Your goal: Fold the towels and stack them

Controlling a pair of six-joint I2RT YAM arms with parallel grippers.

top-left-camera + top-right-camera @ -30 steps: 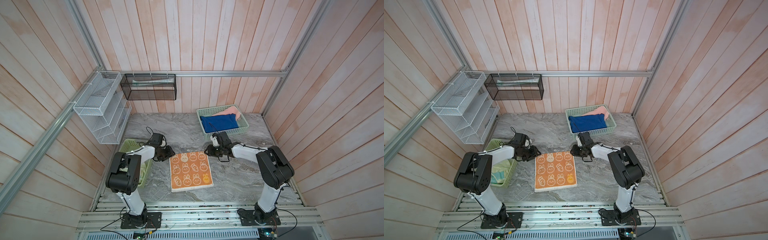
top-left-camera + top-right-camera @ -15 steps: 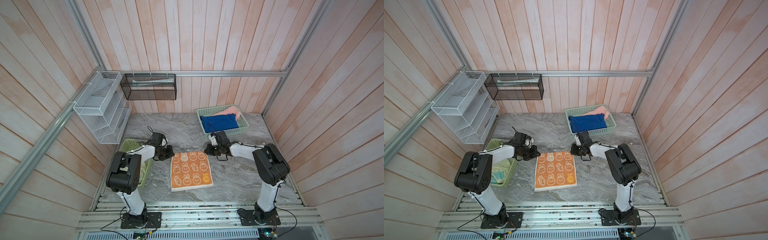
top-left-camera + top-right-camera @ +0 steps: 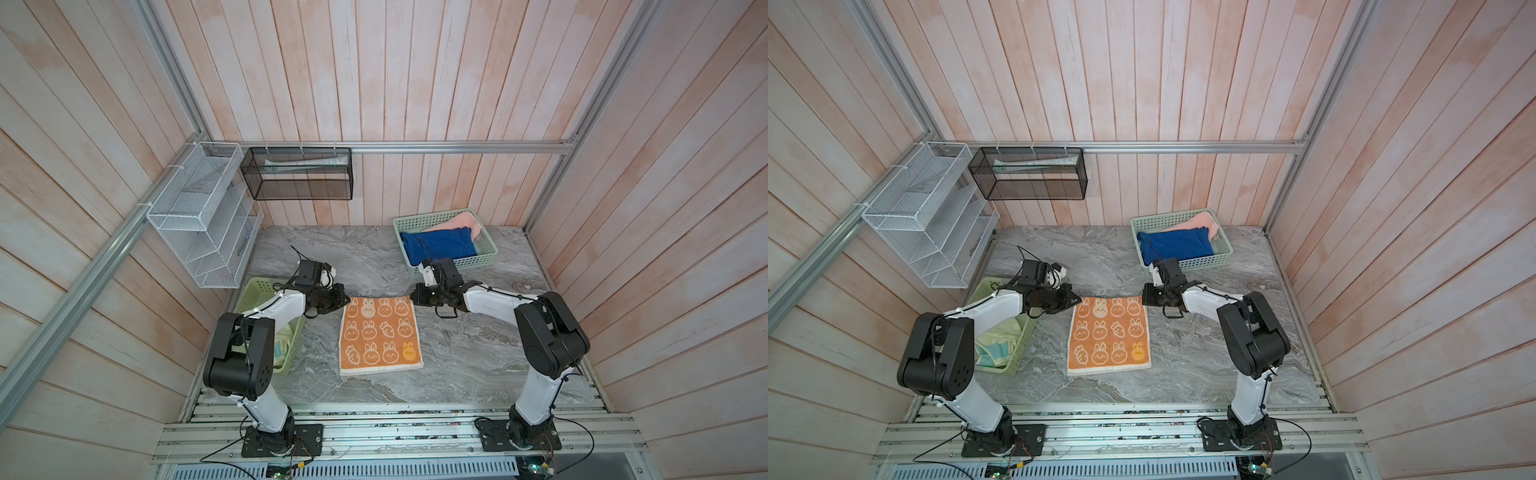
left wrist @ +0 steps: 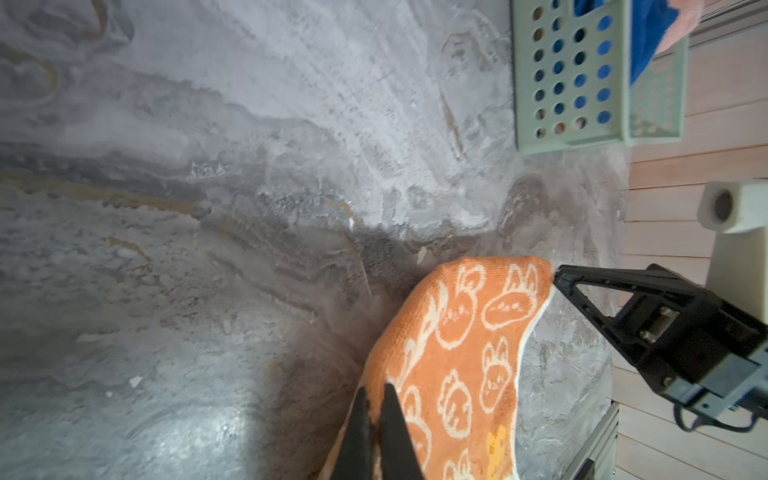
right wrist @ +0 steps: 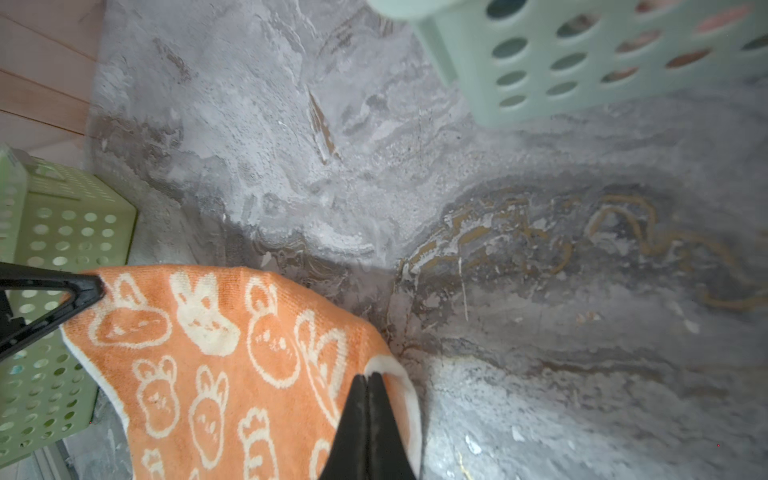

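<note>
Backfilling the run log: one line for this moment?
phase: grasp for fold | left gripper: shut on bunny towel, back-left corner | right gripper: shut on back-right corner | blue towel, pink towel: in basket

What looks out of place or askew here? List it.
Nothing is spilled or damaged. Only the pink towel looks untidy: it seems to ride over the far rim of the pale green basket, beside the bunched blue towel. The orange towel is spread neatly.
</note>
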